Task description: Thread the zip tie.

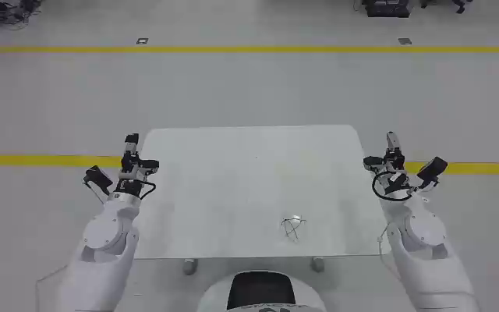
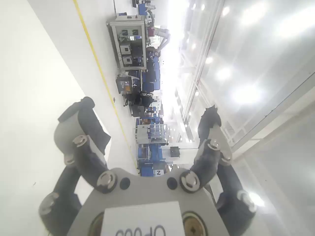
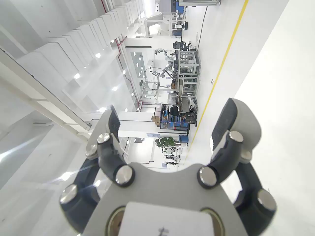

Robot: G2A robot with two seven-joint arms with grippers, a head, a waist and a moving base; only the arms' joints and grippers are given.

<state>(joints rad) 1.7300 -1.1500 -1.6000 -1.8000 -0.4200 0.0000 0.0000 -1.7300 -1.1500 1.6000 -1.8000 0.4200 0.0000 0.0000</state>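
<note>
The left gripper [image 2: 147,109] and right gripper [image 3: 171,106] are spread open, empty, off the table's [image 1: 234,171] left and right edges. The zip tie [image 1: 293,227] lies near the front edge, seemingly curled. Best to pinch its tail low and leave the head free.

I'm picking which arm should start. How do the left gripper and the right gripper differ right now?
The left gripper hangs just off the table's left edge, while the right gripper hangs off its right edge. The zip tie, lying near the table's front edge, is closer to the right gripper than to the left gripper. Both grippers are open and hold nothing.
</note>
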